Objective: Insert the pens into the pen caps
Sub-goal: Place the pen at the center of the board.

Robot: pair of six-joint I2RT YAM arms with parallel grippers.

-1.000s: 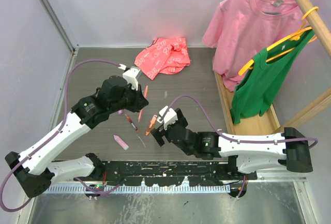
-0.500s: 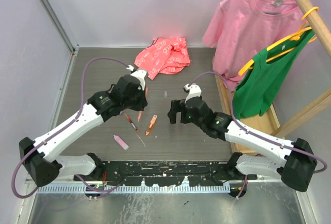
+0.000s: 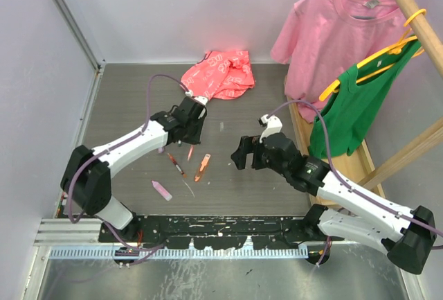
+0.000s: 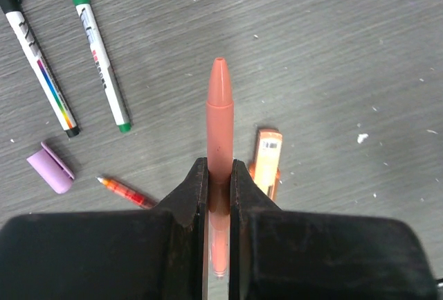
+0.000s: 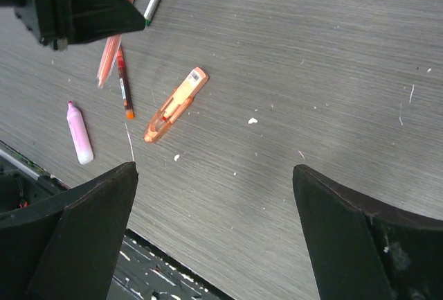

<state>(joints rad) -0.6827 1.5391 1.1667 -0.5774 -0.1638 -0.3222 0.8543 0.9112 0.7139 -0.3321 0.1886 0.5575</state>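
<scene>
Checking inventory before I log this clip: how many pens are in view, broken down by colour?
white markers: 2
salmon-orange pen: 1
dark red pen: 1
pink highlighter: 1
Total: 5
</scene>
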